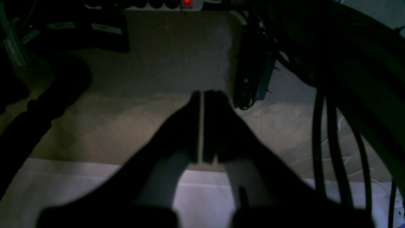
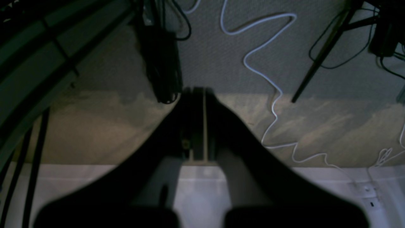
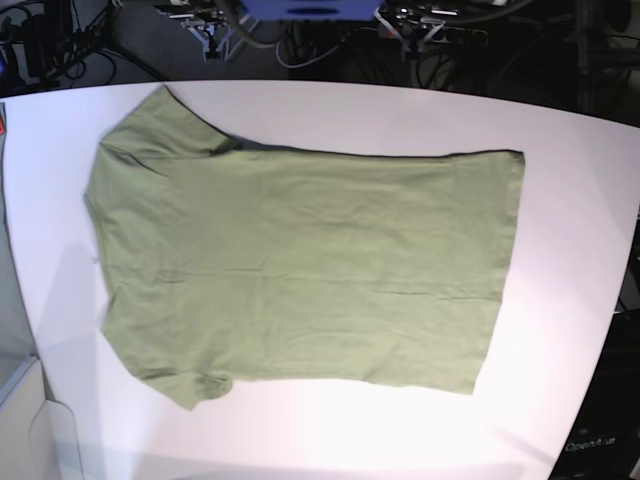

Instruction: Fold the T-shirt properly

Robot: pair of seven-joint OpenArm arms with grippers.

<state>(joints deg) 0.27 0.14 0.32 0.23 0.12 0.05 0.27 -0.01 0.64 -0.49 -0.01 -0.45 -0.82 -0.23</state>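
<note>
The olive-green T-shirt (image 3: 300, 270) lies spread flat and sideways on the white table (image 3: 560, 300), sleeves at the left and hem at the right. Neither gripper touches it. In the left wrist view my left gripper (image 1: 202, 93) is shut and empty, its fingers pressed together beyond the table's edge (image 1: 63, 183), over the carpet. The right wrist view shows my right gripper (image 2: 202, 90) shut and empty as well, past the table's rim (image 2: 316, 190). In the base view both arms are tucked at the far edge, the right arm (image 3: 212, 28) and the left arm (image 3: 420, 25).
Grey carpet lies below the far table edge. On it are a power strip with a red light (image 1: 187, 3), a winding white cable (image 2: 269, 79), black cables (image 1: 319, 142) and a dark stand leg (image 2: 322, 53). A pale box (image 3: 20, 420) stands at the near left corner.
</note>
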